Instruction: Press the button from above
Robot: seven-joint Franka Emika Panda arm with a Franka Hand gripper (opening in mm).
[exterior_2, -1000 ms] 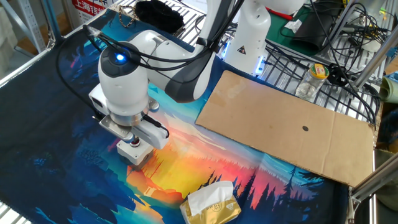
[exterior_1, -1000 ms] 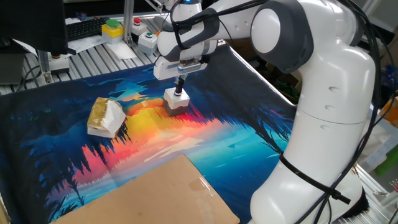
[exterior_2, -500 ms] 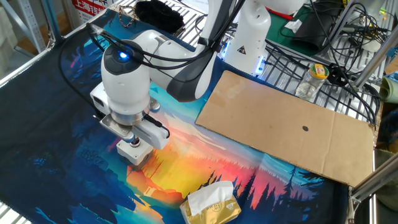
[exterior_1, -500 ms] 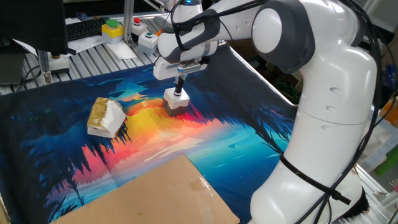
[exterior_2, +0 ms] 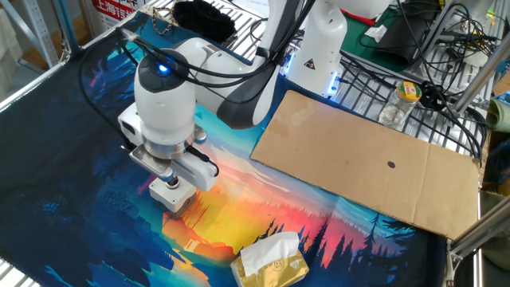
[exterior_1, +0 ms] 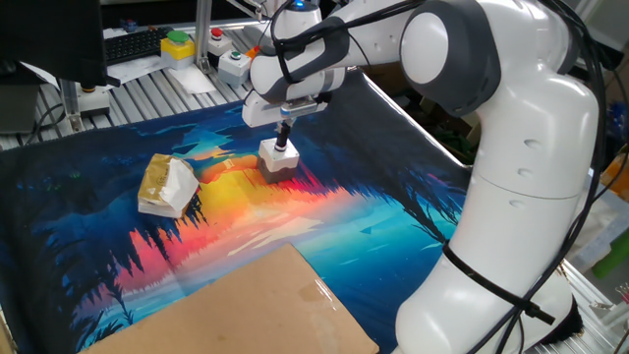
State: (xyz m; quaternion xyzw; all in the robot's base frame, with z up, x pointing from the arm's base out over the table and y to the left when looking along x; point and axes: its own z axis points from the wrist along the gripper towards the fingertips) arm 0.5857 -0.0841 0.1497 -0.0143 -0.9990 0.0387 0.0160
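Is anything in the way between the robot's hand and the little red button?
Nothing visible is in the way. The hand is straight above the button, with its tip right at the top of it. The paper-wrapped lump lies off to the side on the mat, and the cardboard sheet is farther away.

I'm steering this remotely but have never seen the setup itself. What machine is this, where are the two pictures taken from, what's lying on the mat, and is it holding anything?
The machine is one white jointed robot arm ending in a two-finger gripper. Two fixed cameras look at the same table from different sides. The table carries a colourful sunset-and-forest printed mat. On it sit a small white cube-shaped box with a round red push-button, a tan-and-white paper-wrapped lump and a flat brown cardboard sheet. The gripper points straight down directly over the button, its dark fingers right at the button's top. Whether they touch it, or are open or shut, cannot be told. Nothing is being held.
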